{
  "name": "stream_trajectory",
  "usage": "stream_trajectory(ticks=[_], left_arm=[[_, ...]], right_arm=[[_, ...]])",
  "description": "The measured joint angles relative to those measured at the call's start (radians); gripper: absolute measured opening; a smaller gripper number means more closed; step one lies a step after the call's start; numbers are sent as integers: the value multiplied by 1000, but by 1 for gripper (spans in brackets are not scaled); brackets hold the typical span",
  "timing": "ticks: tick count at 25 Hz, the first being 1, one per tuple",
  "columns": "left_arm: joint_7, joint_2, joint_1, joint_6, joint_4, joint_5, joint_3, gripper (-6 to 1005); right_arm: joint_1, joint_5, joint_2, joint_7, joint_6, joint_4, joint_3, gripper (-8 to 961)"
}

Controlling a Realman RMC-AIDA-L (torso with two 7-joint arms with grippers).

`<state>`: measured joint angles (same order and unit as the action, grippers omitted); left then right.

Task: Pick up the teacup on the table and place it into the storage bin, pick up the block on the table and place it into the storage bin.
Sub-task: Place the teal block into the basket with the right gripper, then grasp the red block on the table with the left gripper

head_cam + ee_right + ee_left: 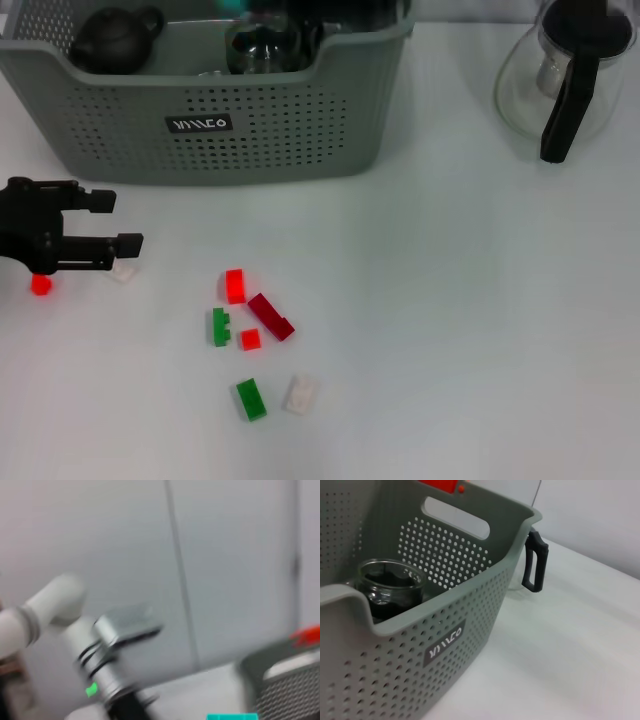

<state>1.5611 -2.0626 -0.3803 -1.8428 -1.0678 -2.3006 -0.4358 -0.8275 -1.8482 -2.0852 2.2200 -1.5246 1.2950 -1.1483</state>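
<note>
Table, white, filling the head view. Storage bin, grey-green, perforated walls, dipped front rim, black label with white marks; upper left of the frame. Inside it: a dark teapot at the left and a glass teacup near the middle, the cup also visible behind the dipped rim in the left wrist view. Glass pot, clear with a black handle, upper right corner, well apart from the bin.

Left gripper, black, at the left edge, mid-height, below the bin's front wall; fingers parted with nothing between them. Right gripper partly seen, a dark blur at the top edge of the head view.

Blocks, loose on the table, lower centre of the frame:
- dark red long block, lying diagonally;
- bright red block, just above it;
- green block, to its left;
- small red block, between the green and the dark red;
- second green block, lower down;
- white block, beside that one.

Near the left gripper: a white block just below the lower finger, and a small red block at the frame's left edge.
</note>
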Motion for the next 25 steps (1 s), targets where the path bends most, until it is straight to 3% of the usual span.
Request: stream_trajectory(ticks=[6, 10, 18, 20, 25], left_arm=[[-3, 1, -5, 11, 7, 2, 0, 752], [-4, 1, -7, 14, 8, -2, 0, 751], [1, -1, -8, 11, 4, 0, 1, 751], [1, -1, -8, 11, 4, 2, 7, 751], [-1, 0, -10, 1, 4, 3, 46, 751]], right_arm=[[-196, -120, 62, -35, 125, -284, 72, 427], [-236, -189, 64, -80, 188, -374, 76, 480], [-187, -195, 66, -102, 175, -334, 90, 586], [-147, -160, 59, -131, 135, -278, 94, 613], [0, 9, 28, -261, -44, -138, 101, 804]])
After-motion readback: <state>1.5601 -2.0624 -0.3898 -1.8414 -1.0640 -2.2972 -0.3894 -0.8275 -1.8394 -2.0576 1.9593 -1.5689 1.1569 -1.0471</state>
